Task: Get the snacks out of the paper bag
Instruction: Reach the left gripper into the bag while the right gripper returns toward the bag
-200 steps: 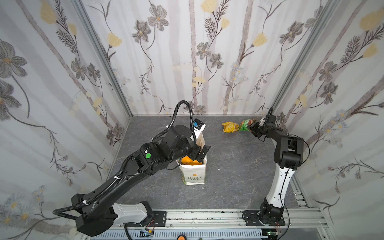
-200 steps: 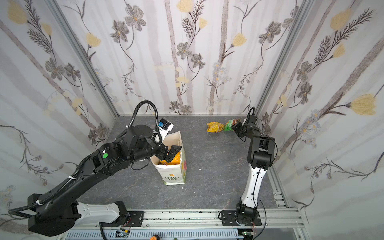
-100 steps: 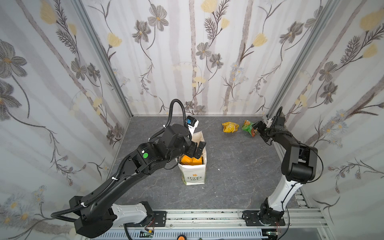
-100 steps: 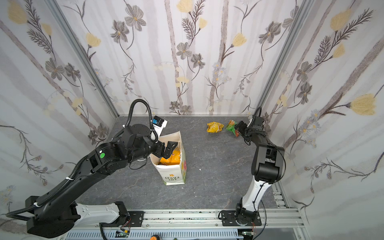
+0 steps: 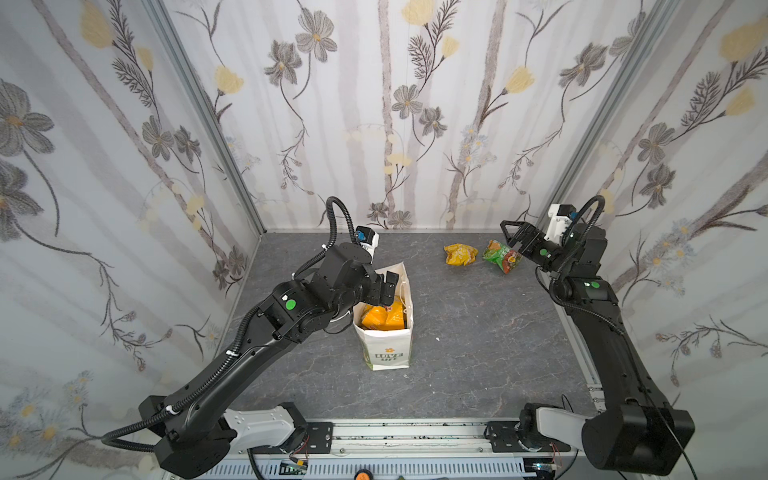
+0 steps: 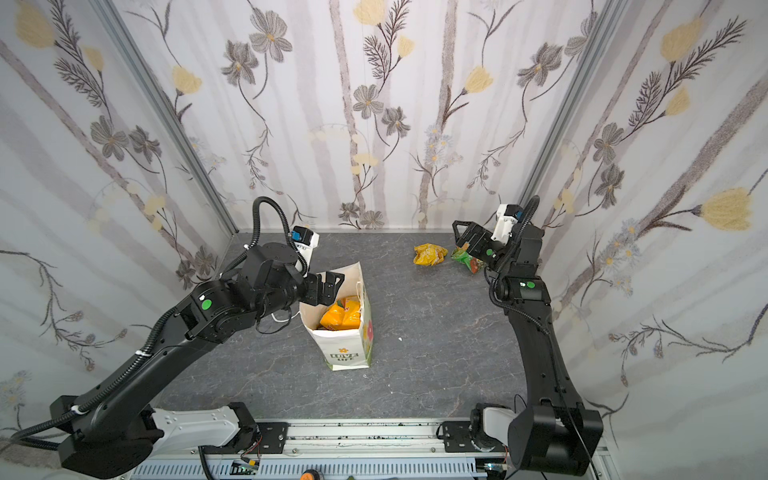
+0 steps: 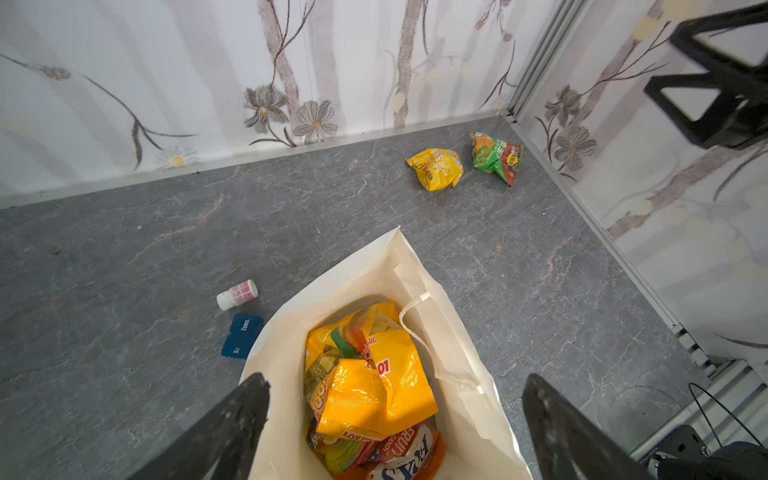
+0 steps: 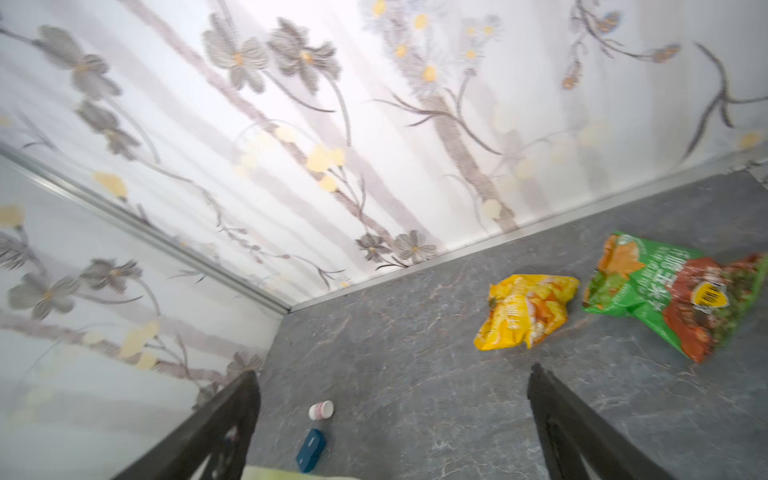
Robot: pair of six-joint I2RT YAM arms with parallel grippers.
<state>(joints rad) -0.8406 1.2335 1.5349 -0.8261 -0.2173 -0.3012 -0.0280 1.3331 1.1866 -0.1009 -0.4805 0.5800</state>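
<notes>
Flower-papered walls close in a grey marbled table (image 5: pixel 457 374). The paper bag (image 5: pixel 388 353) stands upright near its middle, mouth open. The left gripper (image 5: pixel 388 286) hangs just above that mouth with its jaws spread wide and holding nothing. The right gripper (image 5: pixel 515 237), also spread wide and empty, hovers by the far right corner.

Inside the bag the orange-yellow packet (image 7: pixel 374 395) lies on top, with the FOX packet (image 7: pixel 409 461) and others under it. The green packet (image 5: pixel 502 255) and the yellow packet (image 5: pixel 459 254) lie out on the table, just beside each other.

The left arm's descent looks the riskiest step: one finger seems to stand over the bag's rim and could crush or tip the light bag. A white cord handle (image 7: pixel 415 332) hangs beside the top packet and might snag, dragging the bag up. Glossy film may slip. A toppling bag could hit the small blue case (image 7: pixel 243 334) and the bottle (image 7: pixel 237 294) beside it
</notes>
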